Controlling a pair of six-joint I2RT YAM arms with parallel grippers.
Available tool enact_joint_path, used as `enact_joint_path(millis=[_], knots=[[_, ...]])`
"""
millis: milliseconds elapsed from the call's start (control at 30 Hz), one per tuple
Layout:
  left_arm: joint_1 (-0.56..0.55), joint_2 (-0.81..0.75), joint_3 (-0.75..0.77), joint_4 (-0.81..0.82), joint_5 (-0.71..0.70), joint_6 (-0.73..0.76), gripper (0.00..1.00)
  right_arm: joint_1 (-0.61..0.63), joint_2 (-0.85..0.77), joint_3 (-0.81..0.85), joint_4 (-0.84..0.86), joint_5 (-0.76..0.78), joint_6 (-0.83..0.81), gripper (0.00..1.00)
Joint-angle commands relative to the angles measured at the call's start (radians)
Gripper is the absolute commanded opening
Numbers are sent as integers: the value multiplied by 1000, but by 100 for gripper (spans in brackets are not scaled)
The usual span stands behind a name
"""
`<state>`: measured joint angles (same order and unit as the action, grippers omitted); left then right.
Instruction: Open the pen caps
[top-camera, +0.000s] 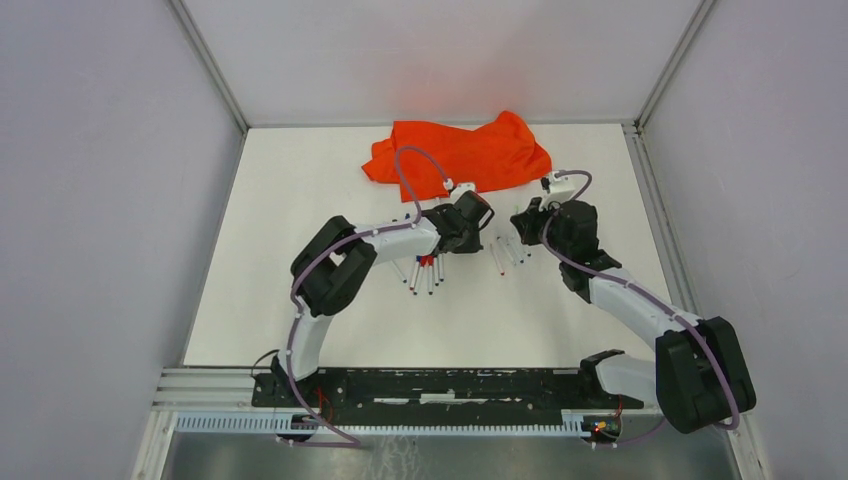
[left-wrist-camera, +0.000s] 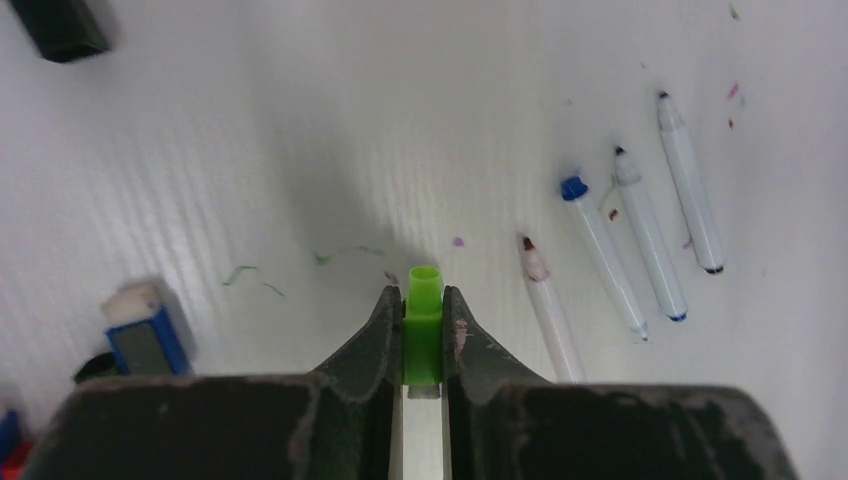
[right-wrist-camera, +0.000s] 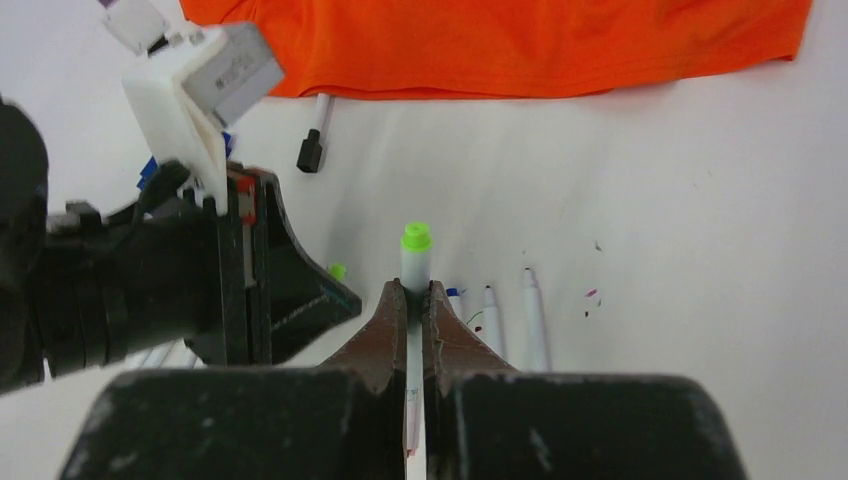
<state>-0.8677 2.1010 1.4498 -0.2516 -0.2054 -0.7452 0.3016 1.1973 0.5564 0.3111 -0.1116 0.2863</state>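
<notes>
My left gripper (left-wrist-camera: 424, 300) is shut on a green pen cap (left-wrist-camera: 424, 325), whose open end sticks out past the fingertips. My right gripper (right-wrist-camera: 416, 295) is shut on a white pen barrel (right-wrist-camera: 414, 270) with a bare green tip. The two grippers face each other a short way apart above the table, left gripper (top-camera: 481, 221) and right gripper (top-camera: 517, 224). In the right wrist view the green cap (right-wrist-camera: 338, 270) peeks from the left gripper's jaws. A pen with a black cap (right-wrist-camera: 311, 152) lies by the cloth.
An orange cloth (top-camera: 465, 152) lies at the back of the table. Several uncapped white pens (left-wrist-camera: 650, 235) lie in a row under the grippers, and more pens (top-camera: 425, 272) lie beside the left arm. A pen's blue and white capped end sits nearby.
</notes>
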Motion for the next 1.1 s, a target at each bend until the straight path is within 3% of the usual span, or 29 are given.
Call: enact_joint_path(millis=[0, 267, 667, 933, 1067], knots=[[81, -80, -21, -44, -17, -14, 8, 44, 34, 35, -24, -23, -47, 0], [188, -193, -76, -100, -36, 57, 10, 145, 107, 49, -60, 26, -76, 0], [296, -227, -177, -91, -22, 74, 15, 230, 232, 60, -70, 65, -96, 0], [331, -216, -221, -70, -6, 79, 27, 233, 293, 55, -79, 105, -102, 0], [347, -207, -230, -62, 3, 79, 36, 233, 319, 67, -97, 159, -112, 8]])
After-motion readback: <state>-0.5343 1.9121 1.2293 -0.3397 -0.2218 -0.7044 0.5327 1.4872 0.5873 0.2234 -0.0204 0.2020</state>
